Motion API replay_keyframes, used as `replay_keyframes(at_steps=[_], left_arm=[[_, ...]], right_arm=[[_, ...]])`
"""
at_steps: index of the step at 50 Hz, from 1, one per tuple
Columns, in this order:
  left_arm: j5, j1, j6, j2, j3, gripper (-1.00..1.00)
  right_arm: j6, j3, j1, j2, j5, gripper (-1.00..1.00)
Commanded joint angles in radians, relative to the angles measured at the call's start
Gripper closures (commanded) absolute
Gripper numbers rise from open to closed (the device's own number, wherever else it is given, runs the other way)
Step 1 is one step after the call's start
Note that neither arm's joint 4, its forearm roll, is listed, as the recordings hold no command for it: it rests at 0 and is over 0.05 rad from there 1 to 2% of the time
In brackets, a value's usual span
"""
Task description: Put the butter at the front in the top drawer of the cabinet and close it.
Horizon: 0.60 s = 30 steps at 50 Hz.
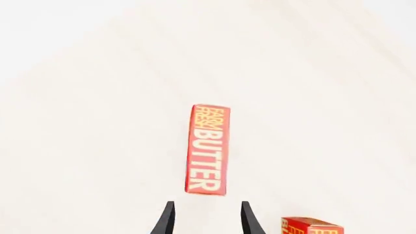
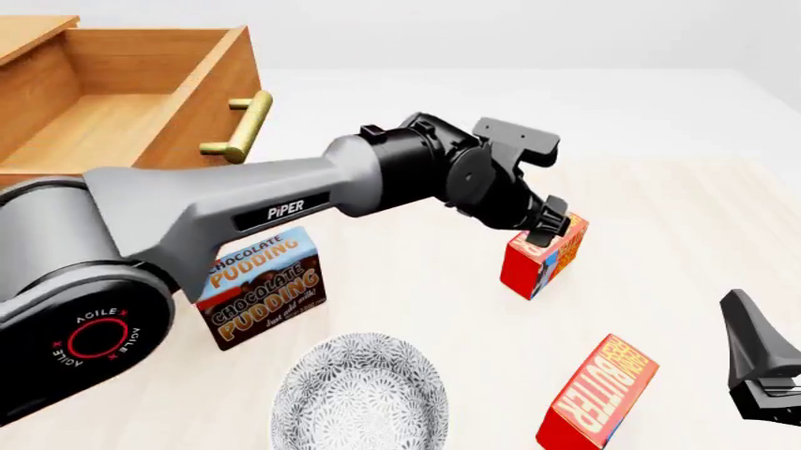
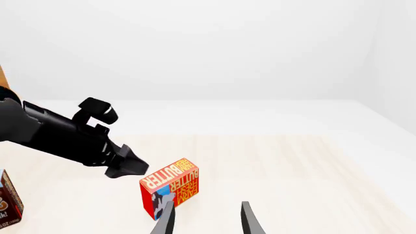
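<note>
The butter at the front (image 2: 598,394) is a red carton lying near the table's front edge. In the left wrist view this butter (image 1: 208,148) lies ahead of my open left gripper (image 1: 208,219), some way off. That left gripper (image 2: 551,225) hovers at the top of the second, farther carton (image 2: 541,262), with nothing between its fingers. My right gripper (image 2: 753,361) is open at the right edge, right of the front butter. The top drawer (image 2: 213,84) of the cabinet (image 2: 32,28) stands pulled open at the back left, brass handle (image 2: 244,127) facing right.
A blue-and-brown chocolate pudding box (image 2: 263,286) stands left of centre, under my left arm. A patterned grey plate (image 2: 360,394) sits at the front, left of the front butter. In the right wrist view the farther carton (image 3: 170,190) lies just beyond the right fingers.
</note>
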Motion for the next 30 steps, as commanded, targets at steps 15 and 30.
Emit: replay_keyframes(at_steps=[15,30], left_arm=[[0.041,0.007,-0.008,0.101,-0.095,-1.00],[0.052,-0.003,-0.025,0.176,-0.156,-1.00]], right_arm=[[-0.001,0.000,0.000,-0.017,0.016,-1.00],[-0.001,0.000,0.000,-0.017,0.016,-1.00]])
